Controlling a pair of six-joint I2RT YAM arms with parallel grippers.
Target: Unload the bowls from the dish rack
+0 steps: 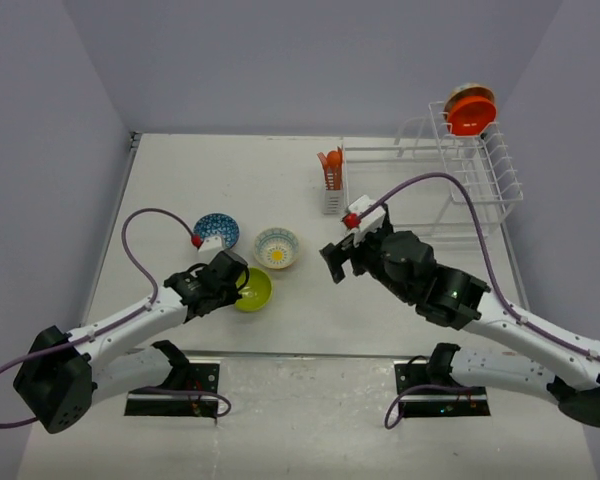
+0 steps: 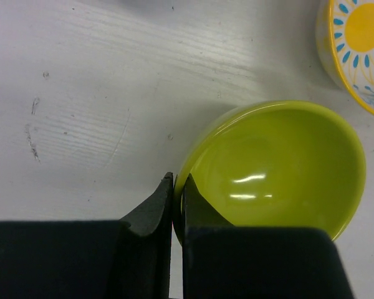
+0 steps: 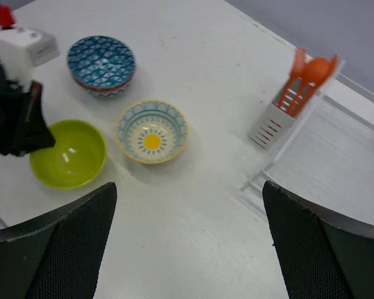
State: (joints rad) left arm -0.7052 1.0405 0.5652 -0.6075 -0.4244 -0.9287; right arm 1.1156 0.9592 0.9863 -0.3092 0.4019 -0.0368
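My left gripper is shut on the near rim of the lime-green bowl, one finger inside and one outside. This bowl sits low on the table. Beside it stand a cream bowl with a yellow centre and a blue-patterned bowl. An orange bowl stands on edge in the raised slots of the white dish rack at the far right. My right gripper hovers open and empty over the table between the bowls and the rack.
A small white caddy with orange utensils hangs on the rack's left end. The rack's flat frame lies to the right of my right gripper. Grey walls close in the table on three sides.
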